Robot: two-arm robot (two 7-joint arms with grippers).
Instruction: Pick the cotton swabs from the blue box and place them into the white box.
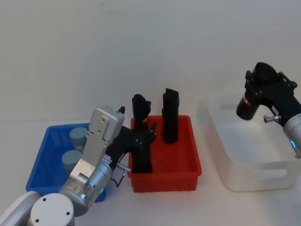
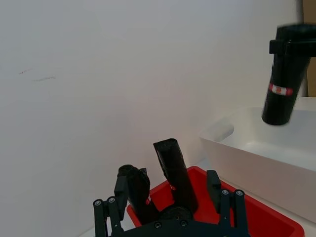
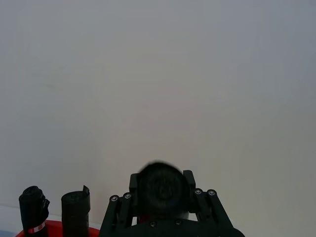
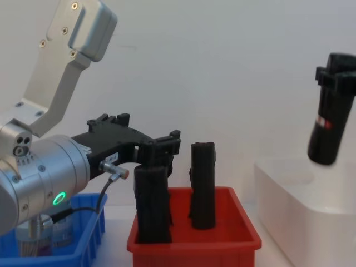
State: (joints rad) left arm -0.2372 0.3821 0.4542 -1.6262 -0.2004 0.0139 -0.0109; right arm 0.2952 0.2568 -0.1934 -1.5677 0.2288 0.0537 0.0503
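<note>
Right gripper (image 1: 253, 92) is clamped on a black roll (image 1: 245, 108), hanging over the white box (image 1: 254, 183). Left gripper (image 1: 143, 139) sits spread open over a second roll (image 1: 141, 162) in the red bin (image 1: 164, 181). Both cotton swabs (image 1: 77, 136) are in the blue box (image 1: 49, 141).

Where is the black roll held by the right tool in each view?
Head view: black cylindrical roll in the right tool, upper right, above the white plastic tub.
Left wrist view: roll top right, above the tub.
Right wrist view: roll bottom centre, end-on.
Chest view: roll right edge, above the tub.
Shared landmark: red plastic bin.
</note>
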